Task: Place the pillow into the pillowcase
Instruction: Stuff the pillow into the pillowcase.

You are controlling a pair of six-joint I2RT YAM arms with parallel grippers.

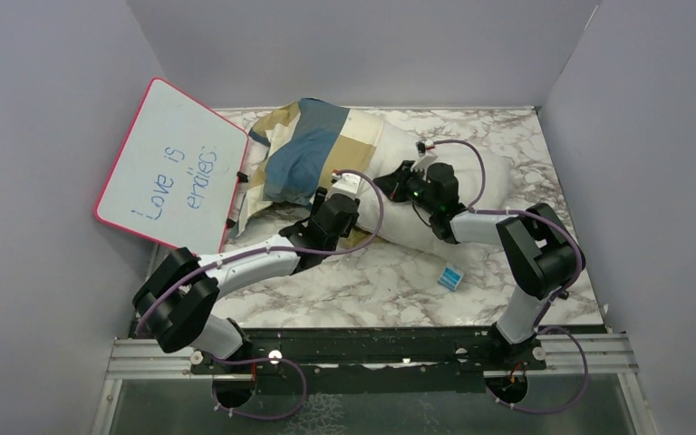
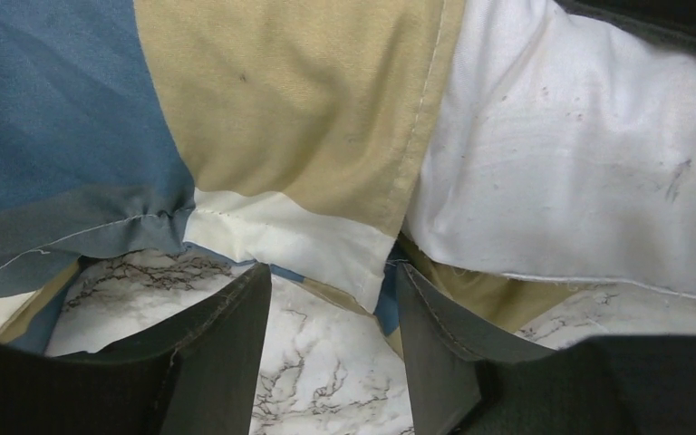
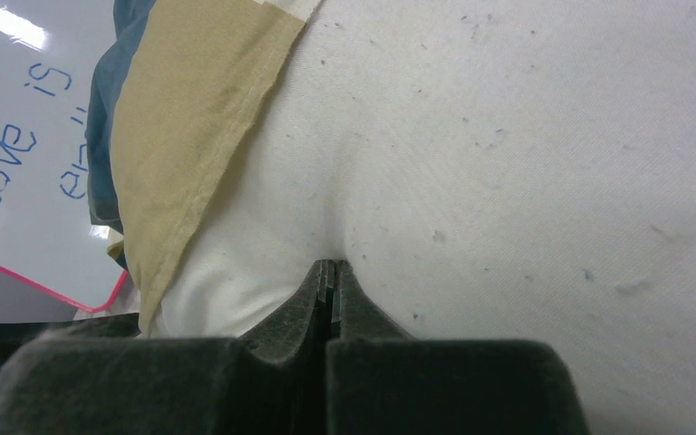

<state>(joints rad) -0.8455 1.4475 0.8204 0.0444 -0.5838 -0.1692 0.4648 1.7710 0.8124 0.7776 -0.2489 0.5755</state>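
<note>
The left arm (image 1: 245,265) and right arm (image 1: 476,227) have white shells, black joints and purple cables (image 1: 483,172); the left gripper (image 2: 333,272) has black wedge fingers (image 2: 227,335).

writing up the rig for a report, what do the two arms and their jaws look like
The left arm and the right arm are built alike: pale grey-white tube links between bulky black joint housings. A thin purple cable loops along each from base to wrist. The right wrist shows a small green light. The jaws are matte black, flat and wedge-shaped.
</note>
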